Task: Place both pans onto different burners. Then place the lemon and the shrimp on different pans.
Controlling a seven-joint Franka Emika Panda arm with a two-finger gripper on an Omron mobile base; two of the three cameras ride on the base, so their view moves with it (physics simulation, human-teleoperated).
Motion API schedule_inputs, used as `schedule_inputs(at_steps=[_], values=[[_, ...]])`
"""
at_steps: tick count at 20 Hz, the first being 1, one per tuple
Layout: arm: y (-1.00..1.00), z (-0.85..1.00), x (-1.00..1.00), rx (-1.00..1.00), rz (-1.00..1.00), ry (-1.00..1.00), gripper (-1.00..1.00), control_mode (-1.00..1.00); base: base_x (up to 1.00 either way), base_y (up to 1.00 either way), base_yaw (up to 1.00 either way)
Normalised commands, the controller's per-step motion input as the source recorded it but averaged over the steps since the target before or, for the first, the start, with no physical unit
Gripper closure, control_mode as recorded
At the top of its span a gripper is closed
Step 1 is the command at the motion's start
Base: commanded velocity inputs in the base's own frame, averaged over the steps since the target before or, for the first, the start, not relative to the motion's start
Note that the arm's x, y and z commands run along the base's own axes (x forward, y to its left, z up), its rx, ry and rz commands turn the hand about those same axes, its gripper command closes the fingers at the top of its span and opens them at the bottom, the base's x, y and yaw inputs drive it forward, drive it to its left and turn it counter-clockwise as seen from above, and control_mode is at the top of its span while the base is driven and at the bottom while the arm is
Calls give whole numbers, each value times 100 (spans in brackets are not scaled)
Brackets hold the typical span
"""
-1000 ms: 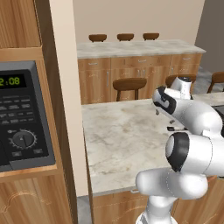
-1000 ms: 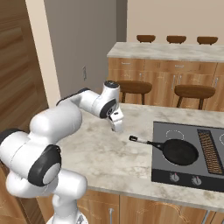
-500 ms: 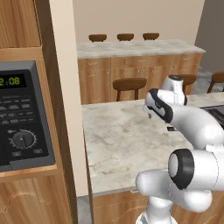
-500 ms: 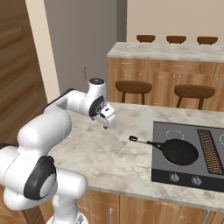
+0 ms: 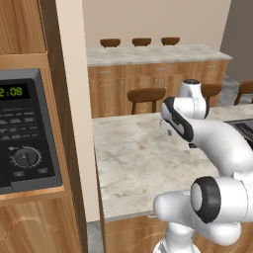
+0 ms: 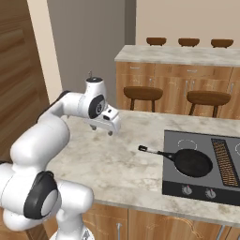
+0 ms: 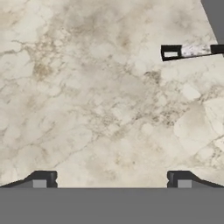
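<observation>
One black pan [image 6: 192, 162] already sits on the cooktop [image 6: 187, 187], its bowl over a near burner and its thin handle [image 6: 152, 151] reaching off the glass onto the marble counter [image 6: 112, 164] toward about nine o'clock in the right base view. The gripper [image 6: 103, 130] hangs over bare counter well to the far left of that pan, its jaws spread wide with nothing between them. In the hand view the two fingertips [image 7: 41, 179] frame plain marble, and the end of the pan handle [image 7: 188, 51] lies at roughly one o'clock from the jaws, its long axis running nearly level across that view. The second pan, the lemon and the shrimp cannot be made out in these pictures, so which way the next pickup lies from the jaws cannot be told. My judgement is that the first pan is placed and the arm is heading off to fetch the other.
</observation>
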Motion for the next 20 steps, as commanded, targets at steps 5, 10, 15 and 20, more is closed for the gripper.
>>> schedule_inputs(at_steps=[5,10,15,20], values=[[0,0,-20,-2,12,0,-100,-100,0,0,0],[0,0,-10,0,1,0,-100,100,-16,-5,0],[0,0,0,0,0,0,-100,100,-57,-81,-3],[0,0,0,0,0,0,-100,100,-15,-100,-1]])
